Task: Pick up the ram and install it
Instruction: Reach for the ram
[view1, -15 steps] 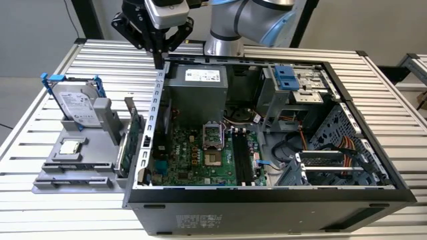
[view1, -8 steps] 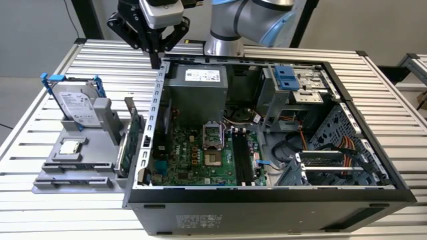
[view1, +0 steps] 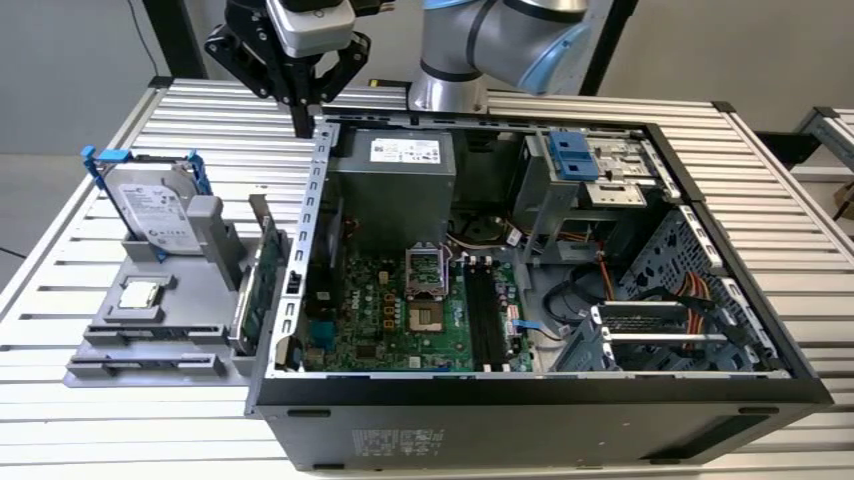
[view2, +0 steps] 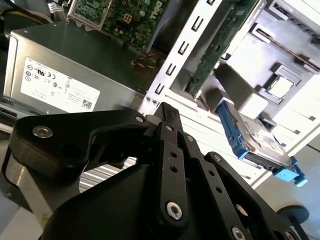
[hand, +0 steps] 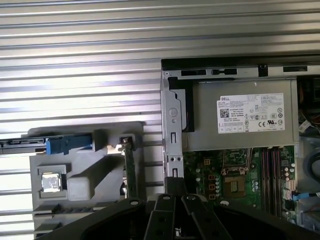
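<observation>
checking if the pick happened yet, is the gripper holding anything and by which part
Nothing is held. The gripper hangs over the case's rear corner, its jaws shut with nothing between them, apart from the parts stand beside the case.

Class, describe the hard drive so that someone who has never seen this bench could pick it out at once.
From the open computer case, look to the exterior view's left, to the grey holder. The hard drive stands upright at its far end: a silver box in a blue frame, unlike the thin green card on edge and the small square chip lying flat.
</observation>
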